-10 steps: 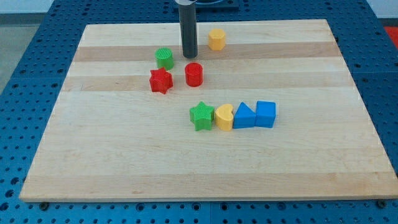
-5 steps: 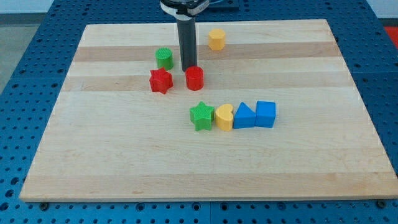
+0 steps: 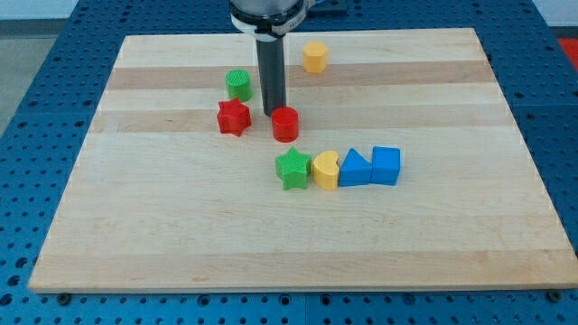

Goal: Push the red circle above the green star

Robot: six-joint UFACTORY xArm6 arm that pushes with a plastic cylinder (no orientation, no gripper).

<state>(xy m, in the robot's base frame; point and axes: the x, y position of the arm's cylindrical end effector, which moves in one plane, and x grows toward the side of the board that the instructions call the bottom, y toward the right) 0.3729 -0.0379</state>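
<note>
The red circle (image 3: 285, 125) lies on the wooden board (image 3: 181, 226), just above the green star (image 3: 293, 169) with a small gap between them. My tip (image 3: 274, 113) touches the red circle's upper left edge. The rod rises straight up from there toward the view's top.
A red star (image 3: 233, 117) lies left of the red circle and a green cylinder (image 3: 238, 85) above that star. A yellow hexagon (image 3: 314, 57) sits near the view's top. A yellow rounded block (image 3: 325, 170), a blue triangle (image 3: 353, 169) and a blue cube (image 3: 386, 165) line up right of the green star.
My tip has moved toward the view's bottom and slightly right, reached the red circle and pushed it down, closer to the green star. The other blocks have not moved.
</note>
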